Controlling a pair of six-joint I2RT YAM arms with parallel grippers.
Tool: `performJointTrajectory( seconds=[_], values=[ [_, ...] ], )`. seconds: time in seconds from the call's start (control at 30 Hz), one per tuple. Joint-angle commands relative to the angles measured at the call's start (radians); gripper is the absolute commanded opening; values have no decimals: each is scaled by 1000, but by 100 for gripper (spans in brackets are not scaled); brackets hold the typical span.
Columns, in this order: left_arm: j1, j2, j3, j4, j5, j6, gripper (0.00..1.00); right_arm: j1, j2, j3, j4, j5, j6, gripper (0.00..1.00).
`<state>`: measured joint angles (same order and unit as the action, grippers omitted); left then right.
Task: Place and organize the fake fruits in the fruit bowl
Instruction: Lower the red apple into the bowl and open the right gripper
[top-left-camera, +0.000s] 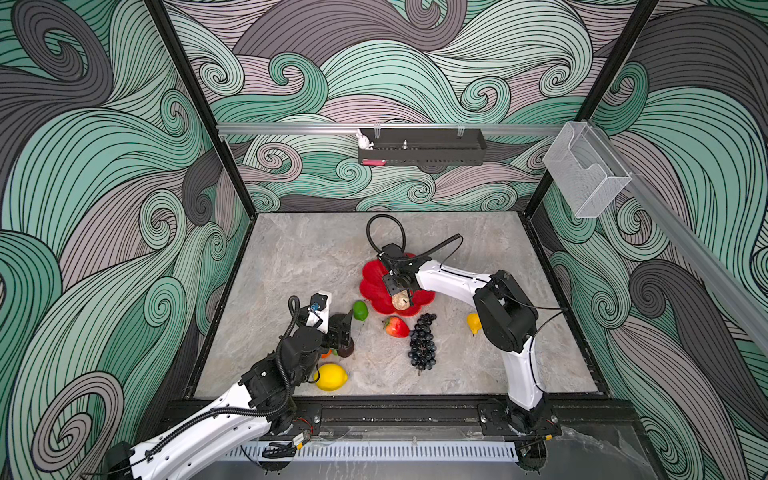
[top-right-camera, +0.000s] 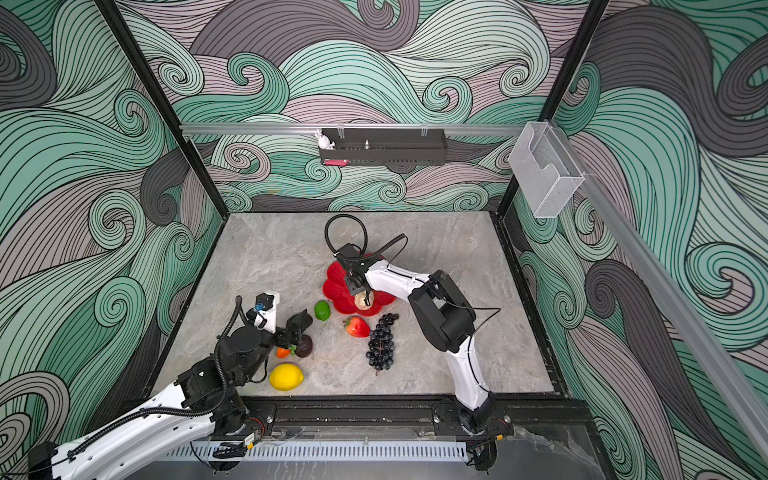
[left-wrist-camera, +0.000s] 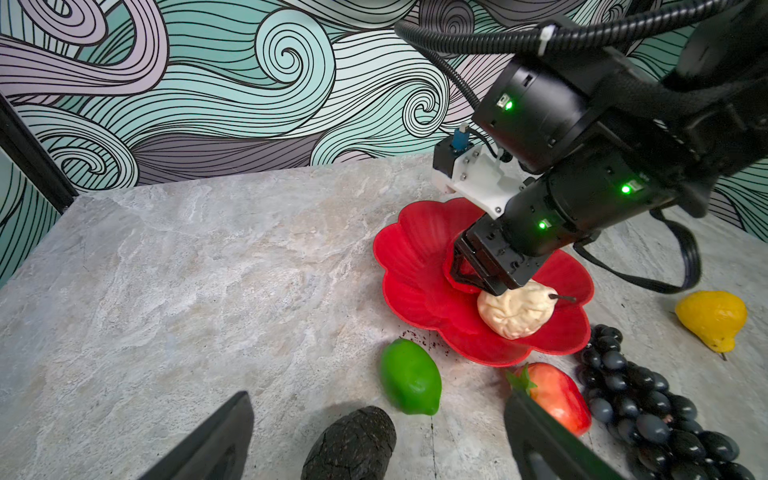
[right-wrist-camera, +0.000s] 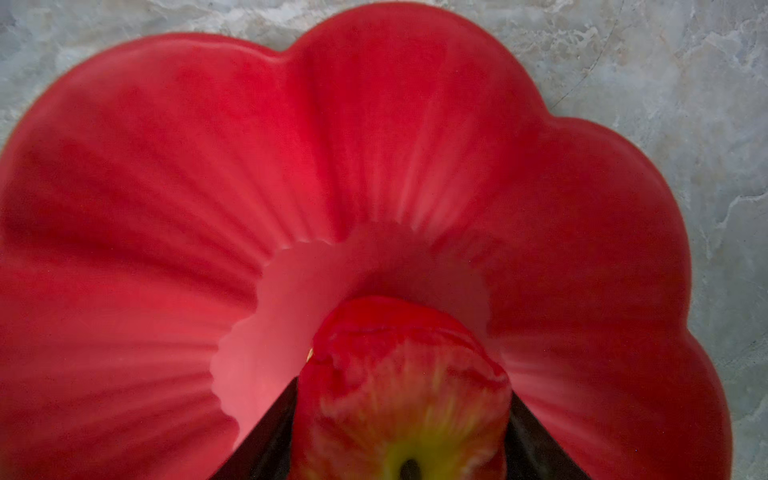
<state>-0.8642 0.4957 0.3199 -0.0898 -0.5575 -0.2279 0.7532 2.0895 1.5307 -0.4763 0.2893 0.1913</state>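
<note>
red apple (right-wrist-camera: 399, 415) gripped by right end effector (right-wrist-camera: 405, 387) over fruit bowl (right-wrist-camera: 374, 124) | left end effector (left-wrist-camera: 378, 399) open | risk: apple rolled off shallow rim if released high

fruit bowl (left-wrist-camera: 415, 249): glossy plastic | table (left-wrist-camera: 208, 270): matt stone-look | avocado (left-wrist-camera: 349, 444): rough skin

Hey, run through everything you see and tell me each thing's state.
left gripper, open above avocado.
right gripper, shut on red apple over fruit bowl.
cream fruit, lying in fruit bowl.
avocado, on table.
lime, on table.
strawberry, on table.
grape bunch, on table.
pear, on table.
lemon, on table.
</note>
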Motion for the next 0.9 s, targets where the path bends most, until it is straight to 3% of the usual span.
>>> performJointTrajectory(
  seconds=[0.0, 0.63, 0.87],
  values=[
    [7, 0, 11, 8, -21, 4, 96, 6, -5, 10, -26, 21, 6, 60],
    [8, 0, 8, 7, -31, 5, 96, 8, 7, 32, -61, -17, 12, 74],
    [8, 1, 10, 8, -31, 4, 96, 8, -15, 37, -67, -16, 11, 84]
  ],
)
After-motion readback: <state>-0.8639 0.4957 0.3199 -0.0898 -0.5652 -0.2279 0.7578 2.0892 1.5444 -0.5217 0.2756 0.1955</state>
